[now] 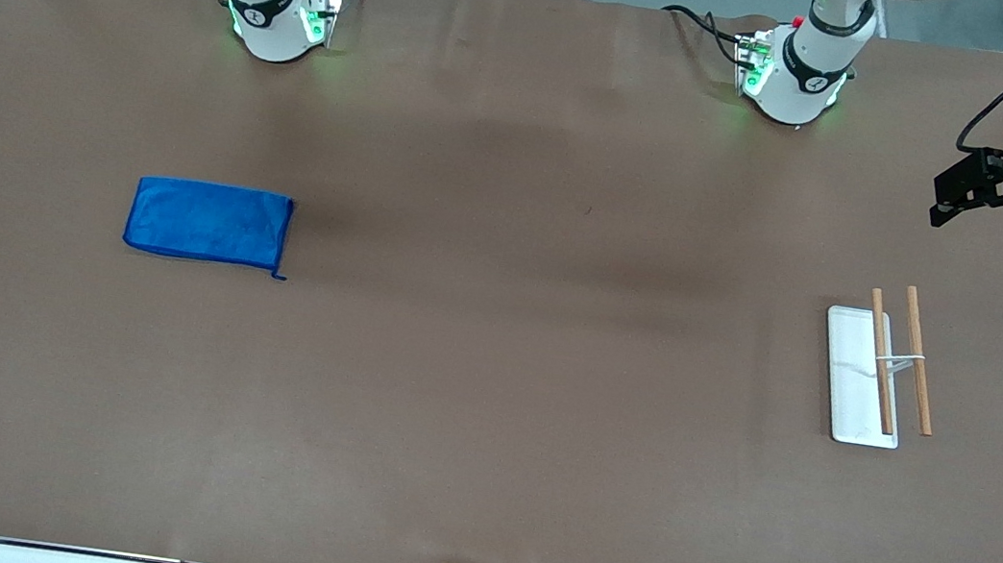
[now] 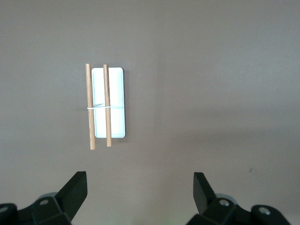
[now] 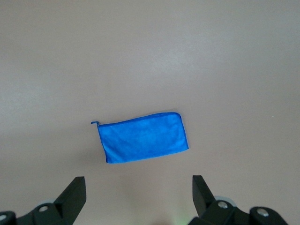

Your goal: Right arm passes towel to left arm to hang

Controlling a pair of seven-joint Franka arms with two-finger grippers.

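Front view shows nothing near the lower edge but bare brown table point(image 1: 476, 472), a small metal bracket and some cables. Higher up, in the middle band of the frame, two things lie well apart. The towel point(image 1: 209, 223) lies flat and folded on the table toward the right arm's end — placed, I judge, where that arm can pick it up first. Toward the left arm's end stands a white rack point(image 1: 861, 376) with two wooden rails point(image 1: 900, 359), presumably where the cloth is to hang, within the left arm's reach.

Along the top edge stand the two bases: the right arm point(image 1: 271, 4) in the upper part above the towel, the left arm point(image 1: 805, 70) with its red knob toward the rack's end.

The right gripper point(image 3: 139, 199) hangs high over the towel, fingers spread wide, holding and touching nothing. The left gripper point(image 2: 140, 197) hangs over the table beside the rack — equally wide apart and empty — and waits.

The pass has not begun; the likely first step is the right arm descending onto the cloth.
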